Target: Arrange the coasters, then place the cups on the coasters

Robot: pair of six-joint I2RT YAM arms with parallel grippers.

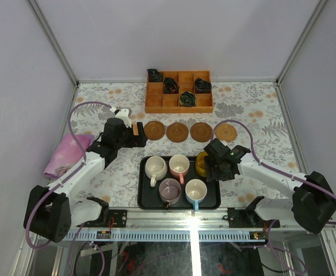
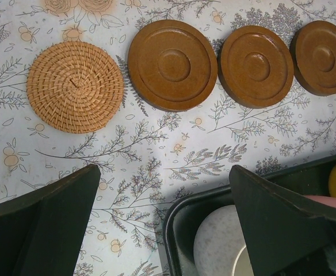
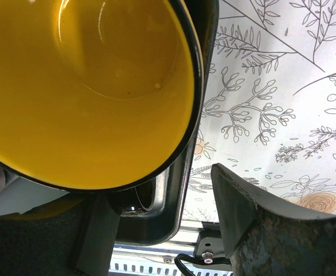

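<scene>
Three brown coasters (image 1: 178, 131) lie in a row behind the black tray (image 1: 148, 202). The woven coaster (image 2: 75, 86) lies right of them. My left gripper (image 1: 132, 137) (image 2: 165, 172) hangs open over the table near the tray's far left corner, holding nothing. The tray holds the cream-white cup (image 1: 155, 167), pink cup (image 1: 179, 165), mauve cup (image 1: 169, 188), light blue cup (image 1: 195, 190) and yellow cup (image 1: 201, 164) (image 3: 93, 86). My right gripper (image 1: 215, 162) (image 3: 159, 184) is open at the yellow cup. One finger sits by the cup, and the other finger (image 3: 254, 218) is outside the tray wall.
An orange wooden box (image 1: 179, 103) with small dark objects stands at the back. A pink cloth (image 1: 69, 154) lies at the left by the left arm. Grey walls close in the table on three sides. A metal rail (image 3: 156, 261) runs along the near edge.
</scene>
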